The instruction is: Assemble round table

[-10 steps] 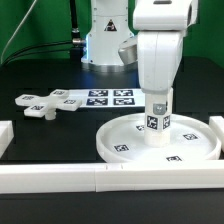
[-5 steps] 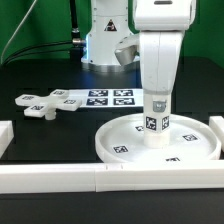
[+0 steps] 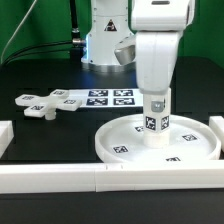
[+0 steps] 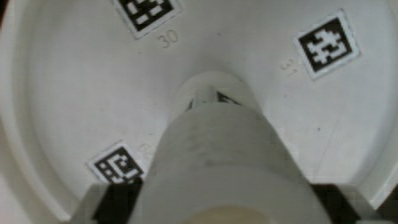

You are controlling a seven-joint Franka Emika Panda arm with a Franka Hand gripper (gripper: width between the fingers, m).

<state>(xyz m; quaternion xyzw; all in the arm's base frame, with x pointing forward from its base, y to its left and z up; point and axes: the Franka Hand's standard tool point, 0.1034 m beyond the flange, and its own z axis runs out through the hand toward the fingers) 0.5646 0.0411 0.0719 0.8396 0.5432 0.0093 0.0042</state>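
The large white round disc lies flat on the black table at the exterior view's right. The thick white leg stands upright on its middle. My gripper is shut on the leg's upper end from above. In the wrist view the leg runs down to the disc, with a dark finger pressed on each side of it. The cross-shaped four-arm piece lies on the table at the exterior view's left, apart from the gripper.
The marker board lies flat behind the disc. Long white border bars run along the front edge, with a short one at the left. The robot's base stands at the back.
The gripper and the leg have shifted very slightly between frames. The disc and the cross-shaped piece have not moved.
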